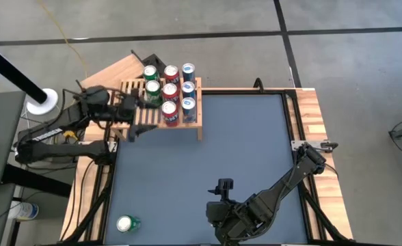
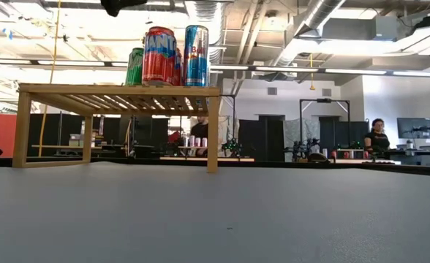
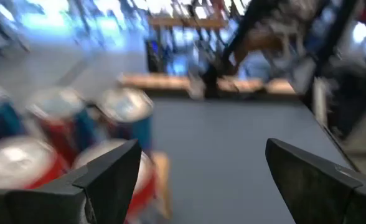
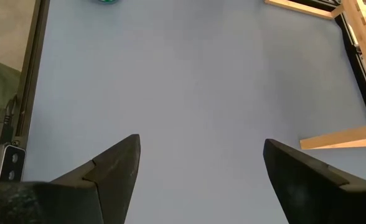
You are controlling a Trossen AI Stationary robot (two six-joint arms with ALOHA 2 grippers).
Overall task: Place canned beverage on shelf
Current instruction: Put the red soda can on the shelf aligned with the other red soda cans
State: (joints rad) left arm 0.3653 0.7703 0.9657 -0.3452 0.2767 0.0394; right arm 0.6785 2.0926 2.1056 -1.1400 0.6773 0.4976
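The light wooden shelf (image 1: 141, 117) with its slatted top stands on its legs at the table's far left. Several upright cans, green (image 1: 152, 89), red (image 1: 170, 91) and blue (image 1: 187, 87), stand on its right part; the low view shows them (image 2: 160, 55) on the shelf top (image 2: 120, 90). One more green can (image 1: 128, 223) stands on the table at the near left. My left gripper (image 1: 143, 102) hovers open above the shelf's left part, beside the cans (image 3: 124, 112), with nothing between its fingers (image 3: 201, 155). My right gripper (image 1: 223, 186) waits open above the near table (image 4: 201, 149).
A plain wooden board (image 1: 115, 68) lies behind the shelf. Wooden rails (image 1: 310, 116) border the dark tabletop, which is bare between the shelf and my right arm. A shelf leg (image 4: 338, 142) shows in the right wrist view. People stand in the room beyond the table (image 2: 377, 135).
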